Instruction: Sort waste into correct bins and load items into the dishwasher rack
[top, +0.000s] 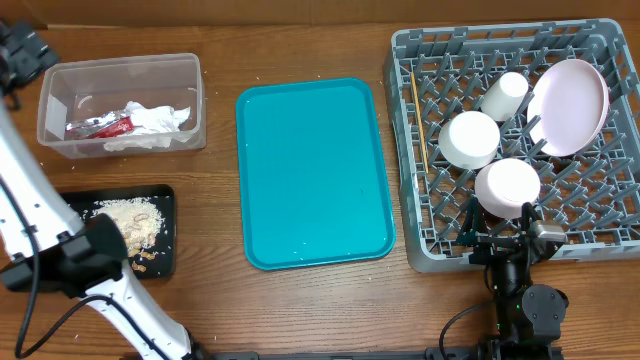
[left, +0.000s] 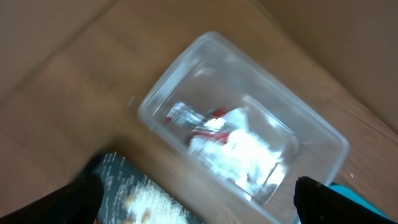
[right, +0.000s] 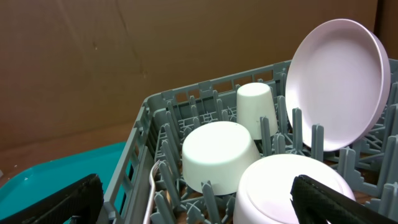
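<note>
The clear tub (top: 121, 103) at the back left holds the crumpled white napkin (top: 150, 125) and the red wrapper (top: 100, 127); the left wrist view shows the tub (left: 242, 124) too. The black tray (top: 160, 200) holds beige crumbs (top: 130, 222). I see no carrot. The grey rack (top: 410, 200) holds the plate (top: 570, 105) on edge, two upturned bowls (top: 470, 138) (top: 507, 187), the cup (top: 505, 93), the chopstick (top: 418, 120) and the fork (right: 152, 186). My left gripper (top: 20, 55) is open and empty, high by the tub. My right gripper (top: 505, 245) is open and empty at the rack's front edge.
A flat teal tray (top: 312, 170) lies between the bins and the rack. A brown cardboard wall runs along the back of the table. My left arm's white links cross over the black tray's left part.
</note>
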